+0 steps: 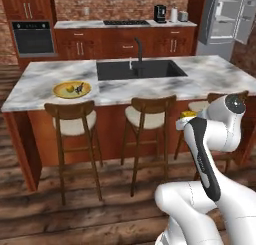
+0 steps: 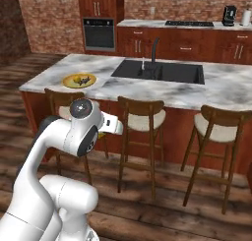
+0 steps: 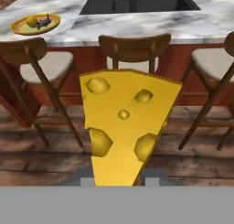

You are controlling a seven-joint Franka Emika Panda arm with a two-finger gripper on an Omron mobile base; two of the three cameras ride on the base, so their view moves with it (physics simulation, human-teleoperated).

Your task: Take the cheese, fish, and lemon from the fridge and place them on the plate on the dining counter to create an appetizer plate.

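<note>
Cheese point(image 3: 123, 127) sits clamped in the narrowly parted gripper point(image 3: 119, 178) before the stools point(image 3: 132, 49); on the counter point(image 3: 137, 26) the plate point(image 3: 18, 29) holds fish point(image 3: 44, 22) and lemon point(image 3: 31, 21).

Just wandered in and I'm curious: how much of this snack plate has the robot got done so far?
Mostly done, it seems. The plate on the marble counter already holds a small yellow lemon and a dark fish. The cheese is in hand, pinched between the fingers in front of the stools. What's left is carrying it over and setting it on the plate.
</note>
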